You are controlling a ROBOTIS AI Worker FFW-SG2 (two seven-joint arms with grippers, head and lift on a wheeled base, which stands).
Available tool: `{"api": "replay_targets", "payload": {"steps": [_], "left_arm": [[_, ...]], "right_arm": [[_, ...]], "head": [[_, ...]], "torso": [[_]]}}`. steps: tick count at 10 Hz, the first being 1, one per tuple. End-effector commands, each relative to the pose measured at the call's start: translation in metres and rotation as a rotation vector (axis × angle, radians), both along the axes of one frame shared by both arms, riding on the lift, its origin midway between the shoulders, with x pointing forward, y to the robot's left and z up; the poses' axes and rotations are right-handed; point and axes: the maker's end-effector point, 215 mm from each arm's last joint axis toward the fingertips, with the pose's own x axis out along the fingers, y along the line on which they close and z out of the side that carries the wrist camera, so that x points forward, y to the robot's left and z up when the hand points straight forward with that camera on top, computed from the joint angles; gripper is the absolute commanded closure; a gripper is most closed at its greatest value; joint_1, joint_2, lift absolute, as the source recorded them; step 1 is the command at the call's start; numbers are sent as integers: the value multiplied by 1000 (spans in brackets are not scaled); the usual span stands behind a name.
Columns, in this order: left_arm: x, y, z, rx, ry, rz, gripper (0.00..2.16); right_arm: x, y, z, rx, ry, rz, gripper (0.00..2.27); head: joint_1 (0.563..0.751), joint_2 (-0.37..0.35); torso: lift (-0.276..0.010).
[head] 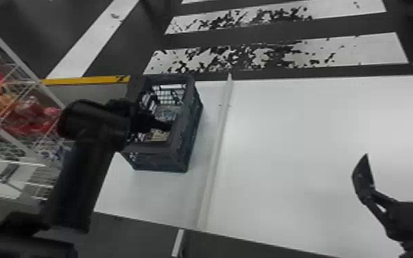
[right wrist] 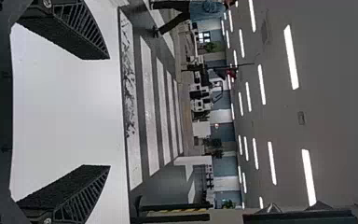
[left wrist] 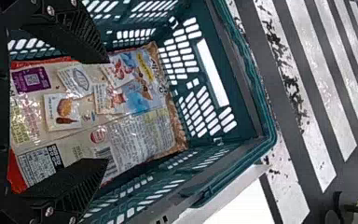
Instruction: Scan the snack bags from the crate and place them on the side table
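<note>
Spread open, the left claw (head: 159,115) is held down inside the crate (head: 147,148), its arm reached in over the crate's left side. In the left wrist view, a snack bag (left wrist: 93,105) is seen below and between the parted fingers; it is not gripped, and whether it is touched by either fingertip cannot be told. The bag is laid in the crate with its printed back turned to the camera, the panels of small text and a barcode exposed; red is shown along one end and brown along the other.

The dark blue-green crate, with its slotted walls, is set upright on the left part of the white table (head: 305,137), just left of a raised strip (head: 212,154) that is run across the top. By the right claw (head: 394,156), also released with its fingers well apart, a place above the right part of the table is taken.

To the left of the table, red and other coloured bags (head: 27,113) are held on a wire rack (head: 27,72). Beyond the table, the dark floor is marked with worn white stripes (head: 353,51).
</note>
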Motion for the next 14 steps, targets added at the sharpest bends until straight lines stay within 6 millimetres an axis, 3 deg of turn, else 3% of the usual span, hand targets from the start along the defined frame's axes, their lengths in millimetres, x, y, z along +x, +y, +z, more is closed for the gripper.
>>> {"api": "replay_targets", "payload": {"steps": [1,5,9,14], "left_arm": [[0,-2,-10,11,17,-10,134],[-5,6,-30,38,50,-13,107],[8,-16,-46,58,35,-70,-2],[3,-24,-70,53,45,-88,-2]], "right_arm": [[0,1,-2,0,8,4,43],[4,4,-5,-4,20,12,43],[6,7,-12,-7,44,27,43],[12,12,-18,-13,60,47,43]], "head": [[695,292],[695,294],[695,296],[695,276]], "torso": [[-81],[-81],[-81],[-81]]}}
